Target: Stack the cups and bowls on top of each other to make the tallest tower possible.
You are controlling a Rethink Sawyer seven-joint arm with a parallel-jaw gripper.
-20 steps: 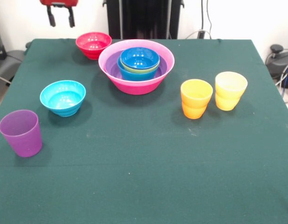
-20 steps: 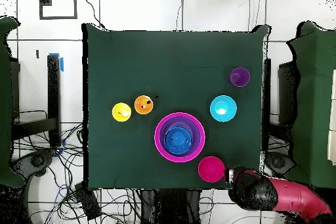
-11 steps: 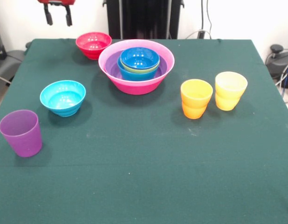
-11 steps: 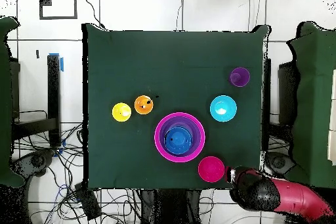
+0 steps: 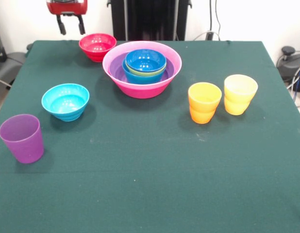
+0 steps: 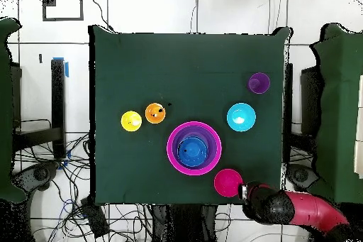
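The purple cup (image 5: 22,138) was seen nearest on the green table (image 5: 155,184); behind it the cyan bowl (image 5: 65,101) was set apart, and across the cloth the orange cup (image 5: 204,102) and yellow cup (image 5: 240,93) were stood just beside each other; farther back, the tower (image 5: 142,68) was formed of bowls nested in the hot-pink one; the red-pink bowl (image 5: 97,46) lay just beside it; the gripper (image 5: 72,24) was held above the far edge, jaws spread and empty.
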